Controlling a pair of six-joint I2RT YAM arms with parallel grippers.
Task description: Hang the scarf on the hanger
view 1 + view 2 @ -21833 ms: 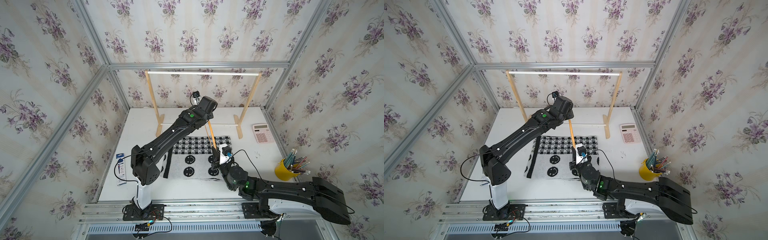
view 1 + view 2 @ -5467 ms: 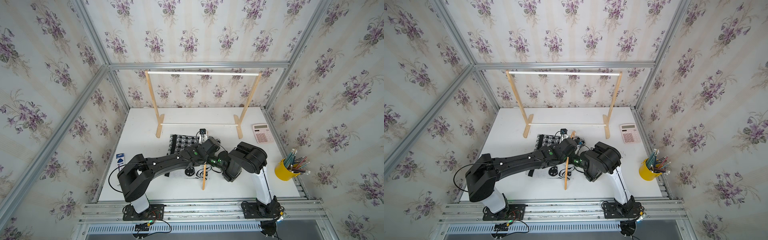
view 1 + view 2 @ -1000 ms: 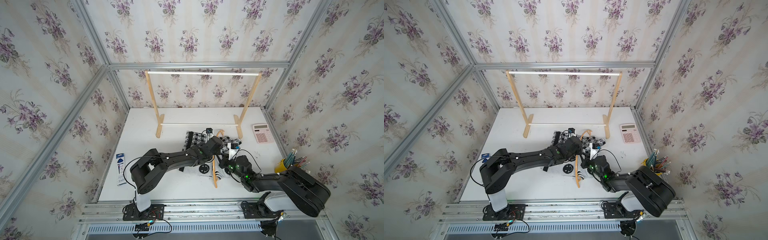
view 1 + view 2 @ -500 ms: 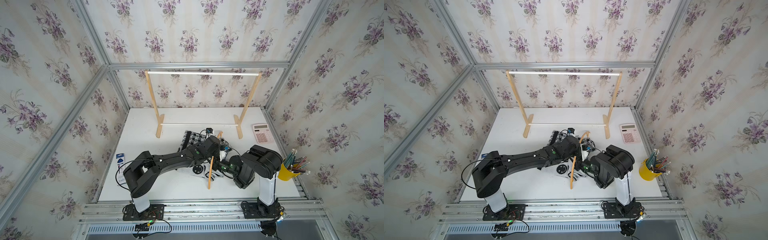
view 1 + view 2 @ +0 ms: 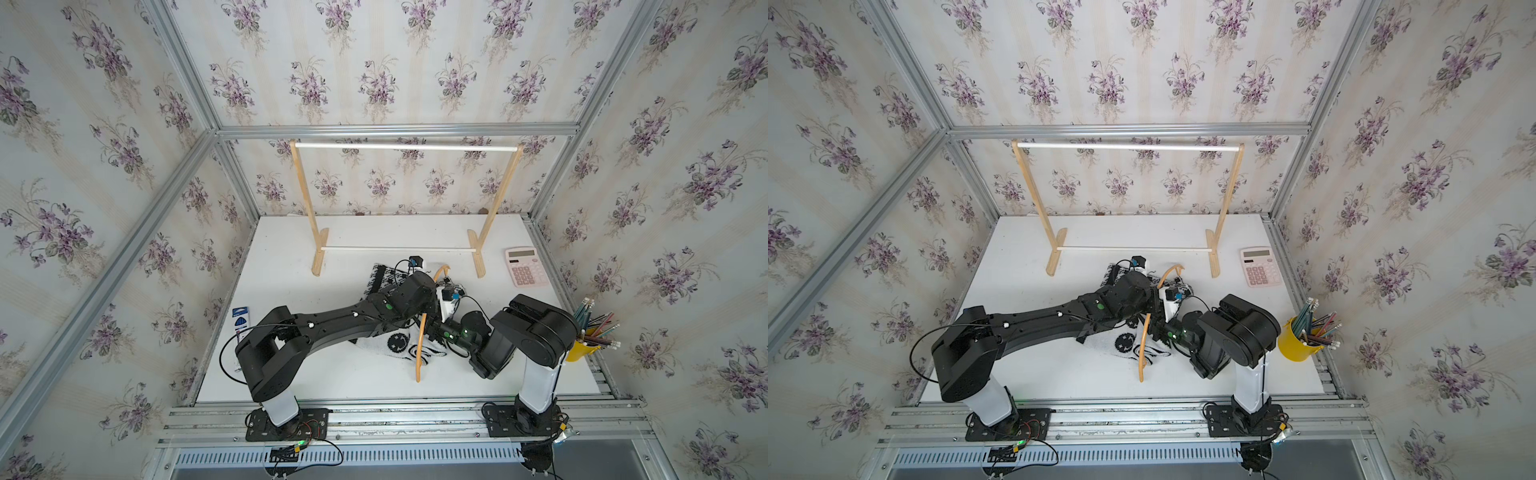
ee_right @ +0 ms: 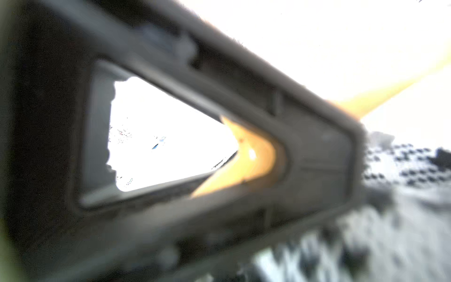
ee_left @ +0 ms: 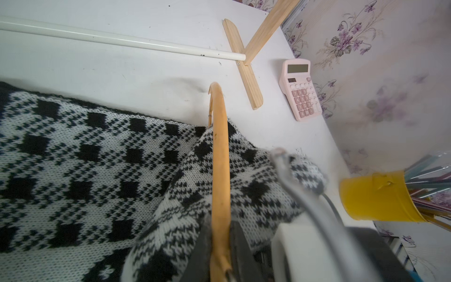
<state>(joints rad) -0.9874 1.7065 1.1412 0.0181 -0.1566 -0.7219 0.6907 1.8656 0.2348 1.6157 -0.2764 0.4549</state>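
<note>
Lying crumpled at centre frame in both top views, the knitted scarf (image 5: 397, 343), houndstooth check and smiley circles, rests on the white surface (image 5: 291, 266). The slim curved wooden hanger (image 5: 420, 345) crosses over it. Left fingers (image 7: 220, 254) are clamped shut on the hanger's wood. Right fingers (image 5: 1156, 326) sit beside the hanger; their opening cannot be told.
</note>
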